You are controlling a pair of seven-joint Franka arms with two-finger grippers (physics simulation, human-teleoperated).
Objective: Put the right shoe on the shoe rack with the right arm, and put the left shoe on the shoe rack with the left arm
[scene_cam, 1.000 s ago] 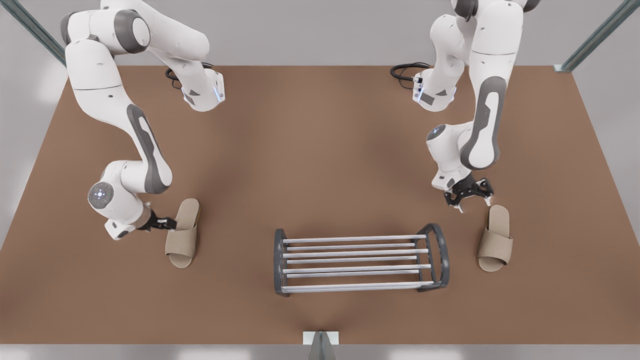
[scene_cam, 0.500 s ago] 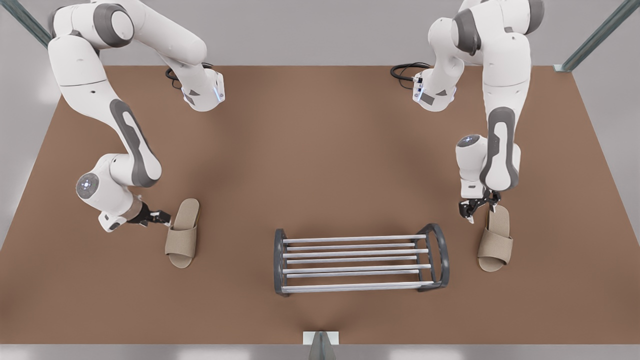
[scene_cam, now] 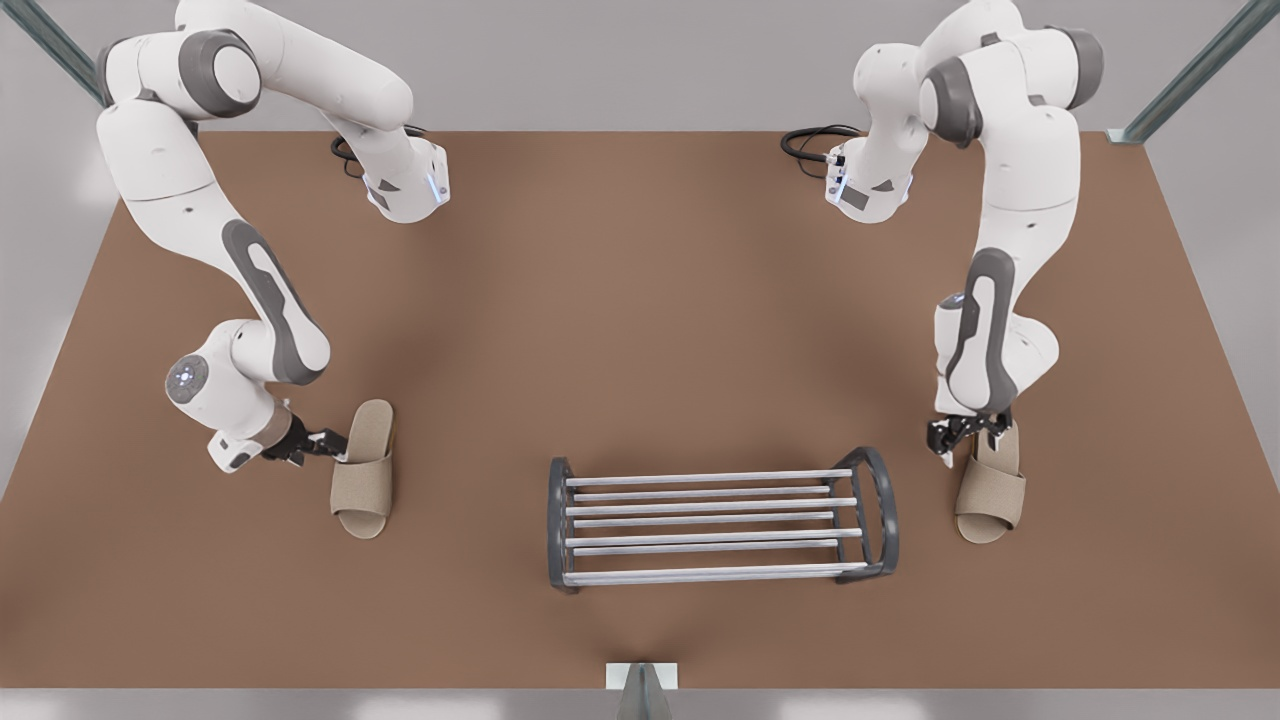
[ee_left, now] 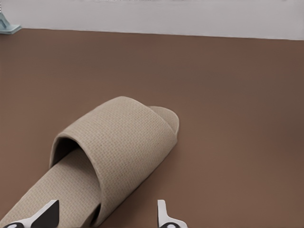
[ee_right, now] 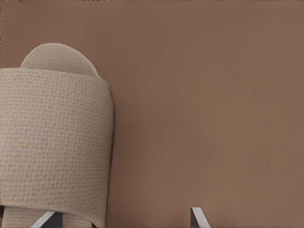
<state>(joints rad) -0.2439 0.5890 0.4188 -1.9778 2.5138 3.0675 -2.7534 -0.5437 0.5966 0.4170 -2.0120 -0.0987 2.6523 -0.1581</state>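
Two beige open-toe slippers lie flat on the brown table. The left shoe [scene_cam: 362, 470] [ee_left: 118, 147] is on the front view's left. My left gripper [scene_cam: 335, 445] [ee_left: 104, 214] is open at its heel end, low over the table, fingers straddling the shoe's side edge. The right shoe [scene_cam: 990, 485] [ee_right: 52, 142] is on the front view's right. My right gripper [scene_cam: 965, 435] [ee_right: 121, 218] hangs open over its heel end, one finger above the sole and the other beside it. The shoe rack [scene_cam: 558, 520], with silver bars, stands between the shoes with nothing on it.
Both arm bases [scene_cam: 405, 185] [scene_cam: 865, 185] sit at the back of the table with black cables [scene_cam: 815, 140] beside them. A small grey post [scene_cam: 641, 685] stands at the front edge. Bare table [scene_cam: 640, 330] stretches behind the rack.
The right gripper has swung toward the front view's right and come down onto the right shoe's heel end. The left gripper has settled in against the left shoe's heel side.
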